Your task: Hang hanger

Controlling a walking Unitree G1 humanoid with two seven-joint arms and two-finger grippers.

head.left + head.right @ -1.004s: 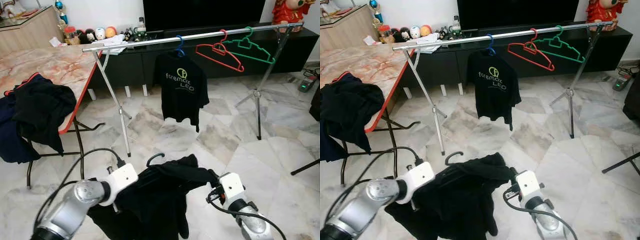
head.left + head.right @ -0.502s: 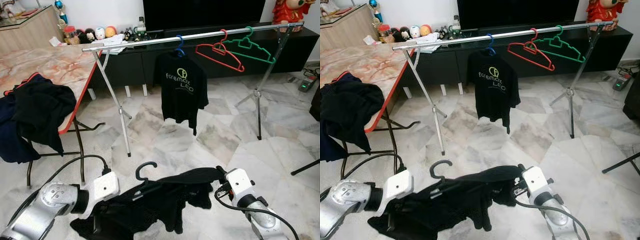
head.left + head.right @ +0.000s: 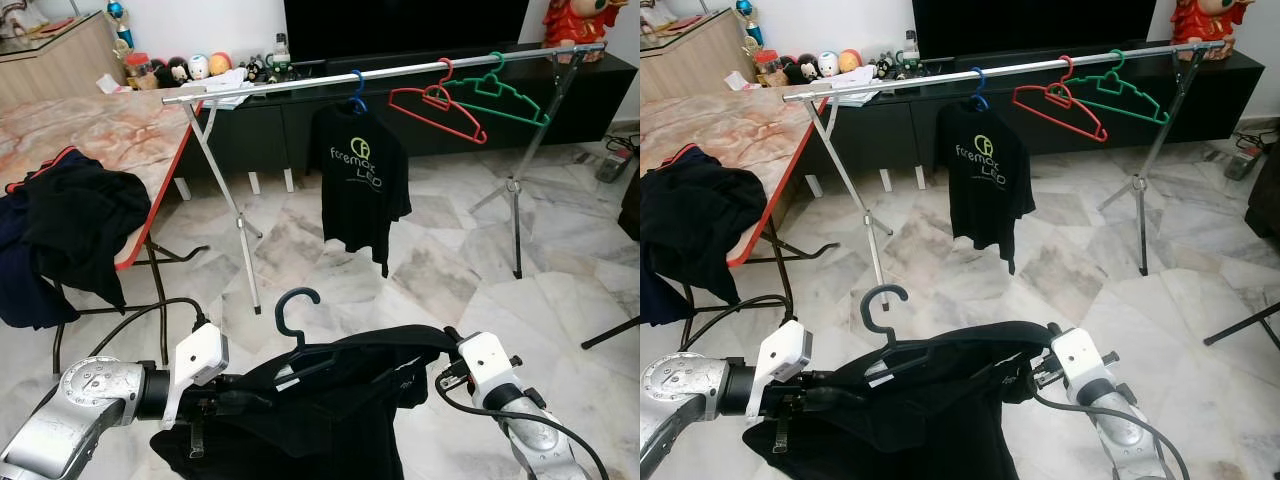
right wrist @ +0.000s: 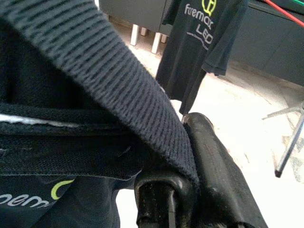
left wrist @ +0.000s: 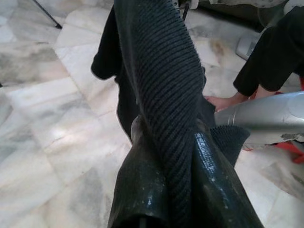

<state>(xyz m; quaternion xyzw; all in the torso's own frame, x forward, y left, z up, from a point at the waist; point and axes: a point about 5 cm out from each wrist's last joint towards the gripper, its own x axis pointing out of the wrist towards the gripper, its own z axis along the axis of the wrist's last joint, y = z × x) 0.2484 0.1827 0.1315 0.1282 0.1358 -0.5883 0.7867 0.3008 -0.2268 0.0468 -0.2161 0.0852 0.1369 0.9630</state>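
A black shirt (image 3: 330,400) on a dark hanger (image 3: 297,325) is held low before the rail (image 3: 380,74), pinched by the left hand (image 5: 166,156) and right hand (image 4: 190,156).

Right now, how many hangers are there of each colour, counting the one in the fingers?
Blue hanger carrying the black printed T-shirt: 1
Empty red plastic hanger: 1
Empty green plastic hanger: 1
Black hanger inside the held black shirt: 1
Total: 4
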